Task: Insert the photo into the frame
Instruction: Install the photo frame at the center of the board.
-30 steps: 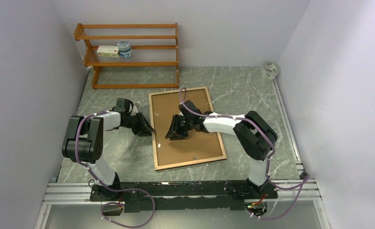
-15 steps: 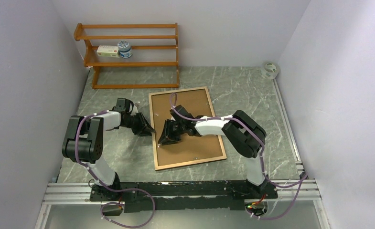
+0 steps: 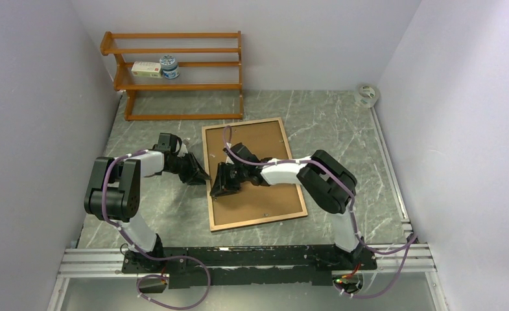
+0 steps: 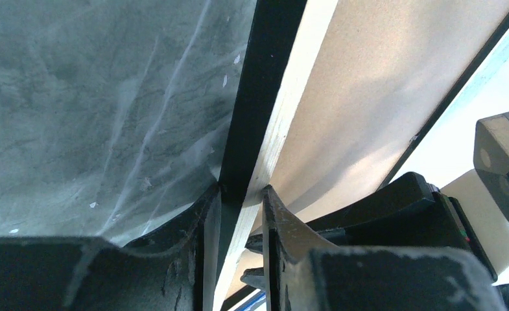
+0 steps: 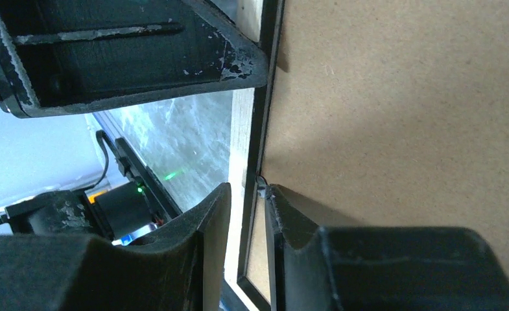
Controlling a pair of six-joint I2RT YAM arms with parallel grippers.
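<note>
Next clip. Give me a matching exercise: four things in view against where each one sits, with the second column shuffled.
1. frame
2. wooden shelf rack
3. tape roll
4. left hand

A. far right corner
B. at the frame's left edge
C. lying flat, back up, centre
D. far left

Pairs: 1-C, 2-D, 3-A, 4-B
</note>
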